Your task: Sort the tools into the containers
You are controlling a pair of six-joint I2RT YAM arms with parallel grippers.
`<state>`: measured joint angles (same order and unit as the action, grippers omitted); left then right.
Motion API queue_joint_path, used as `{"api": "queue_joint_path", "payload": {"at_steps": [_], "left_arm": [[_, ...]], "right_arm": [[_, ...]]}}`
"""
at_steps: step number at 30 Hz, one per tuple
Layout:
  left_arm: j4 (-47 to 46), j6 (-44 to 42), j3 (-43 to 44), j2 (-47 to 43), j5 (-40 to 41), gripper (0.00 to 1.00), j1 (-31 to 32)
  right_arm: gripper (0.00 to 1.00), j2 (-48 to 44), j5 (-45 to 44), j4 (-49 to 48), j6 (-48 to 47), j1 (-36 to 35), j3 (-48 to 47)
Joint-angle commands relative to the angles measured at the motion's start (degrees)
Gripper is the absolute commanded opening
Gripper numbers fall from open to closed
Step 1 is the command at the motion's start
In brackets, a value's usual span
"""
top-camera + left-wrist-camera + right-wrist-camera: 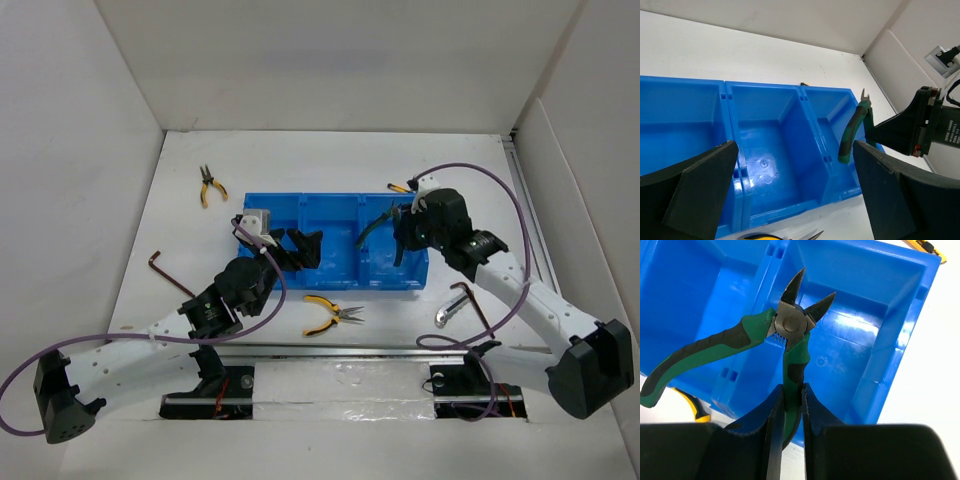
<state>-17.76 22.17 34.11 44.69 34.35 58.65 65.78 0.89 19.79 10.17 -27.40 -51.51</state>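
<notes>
The blue three-compartment tray (300,197) lies mid-table. My right gripper (402,237) is shut on one handle of the green-handled pliers (378,226) and holds them above the right compartment; the right wrist view shows the pliers (790,335) splayed open over the tray (865,300), pinched in my gripper (792,390). My left gripper (303,247) is open and empty over the tray's front edge; in its wrist view the gripper (795,155) frames the empty middle compartment (775,130), with the green pliers (854,131) to the right.
Yellow pliers (331,313) lie in front of the tray and another pair (207,186) at the far left. A hex key (166,269) lies left. A hex key (474,302) and a silver piece (446,313) lie right. A yellow-and-black stick tool (399,187) lies behind the tray.
</notes>
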Motion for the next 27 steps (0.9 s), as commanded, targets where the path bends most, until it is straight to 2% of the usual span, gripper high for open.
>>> {"api": "queue_joint_path", "payload": {"at_steps": [1,15,27], "left_arm": [[-2.6,0.2,-0.7,-1.4,0.9,0.99,-0.1],[-2.5,0.1,-0.5,-0.9,0.9,0.99,-0.1],[-2.6,0.0,-0.6,-0.7,1.1,0.99,-0.1]], "right_arm": [[0.00,1.6,1.5,-5.2,-0.2,1.1,-1.0],[0.00,5.8,9.8,-5.5,-0.9,7.4,-1.8],[0.00,9.6,7.6,-4.1,-0.9,8.4,-3.2]]}}
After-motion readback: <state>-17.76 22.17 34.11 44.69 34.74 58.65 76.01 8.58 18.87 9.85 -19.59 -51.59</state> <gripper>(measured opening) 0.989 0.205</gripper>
